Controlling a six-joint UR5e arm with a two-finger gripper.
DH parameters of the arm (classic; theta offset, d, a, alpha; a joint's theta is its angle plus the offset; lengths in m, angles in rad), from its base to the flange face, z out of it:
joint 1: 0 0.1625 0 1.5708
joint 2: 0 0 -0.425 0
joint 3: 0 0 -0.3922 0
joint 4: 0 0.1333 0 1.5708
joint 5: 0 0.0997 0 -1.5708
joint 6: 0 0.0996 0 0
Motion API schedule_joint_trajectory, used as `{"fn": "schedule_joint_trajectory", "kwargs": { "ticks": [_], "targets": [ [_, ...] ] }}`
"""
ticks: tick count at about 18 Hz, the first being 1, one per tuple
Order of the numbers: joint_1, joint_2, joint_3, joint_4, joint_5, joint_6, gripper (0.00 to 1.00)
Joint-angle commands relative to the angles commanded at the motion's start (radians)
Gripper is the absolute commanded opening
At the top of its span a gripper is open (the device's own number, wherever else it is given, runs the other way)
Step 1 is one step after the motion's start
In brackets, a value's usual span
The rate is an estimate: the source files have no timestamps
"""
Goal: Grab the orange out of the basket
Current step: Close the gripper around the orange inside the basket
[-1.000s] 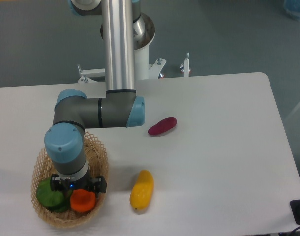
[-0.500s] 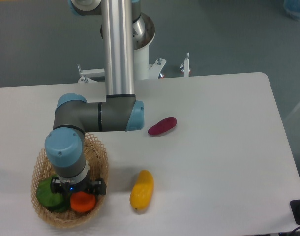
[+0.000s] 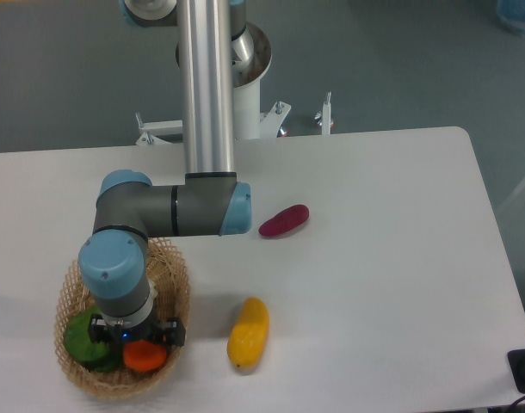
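You won't find any readable text, label, brand, number or sign here. The arm's silver tube and blue joint caps carry no legible marking, the white tabletop (image 3: 374,258) is plain, and the basket (image 3: 172,280) and fruits bear no stickers or writing that you could make out.

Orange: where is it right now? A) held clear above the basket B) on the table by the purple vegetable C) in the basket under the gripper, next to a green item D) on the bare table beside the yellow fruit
C: the orange lies inside the basket, right under the gripper, beside the green item.
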Motion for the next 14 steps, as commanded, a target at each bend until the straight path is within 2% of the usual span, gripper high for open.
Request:
{"fn": "schedule_joint_trajectory", "kwargs": {
  "ticks": [9, 14],
  "targets": [
    [-0.005, 0.005, 0.000, 0.002, -0.002, 0.011, 0.77],
    [-0.008, 0.043, 0.000, 0.002, -0.002, 0.015, 0.77]
  ]
}}
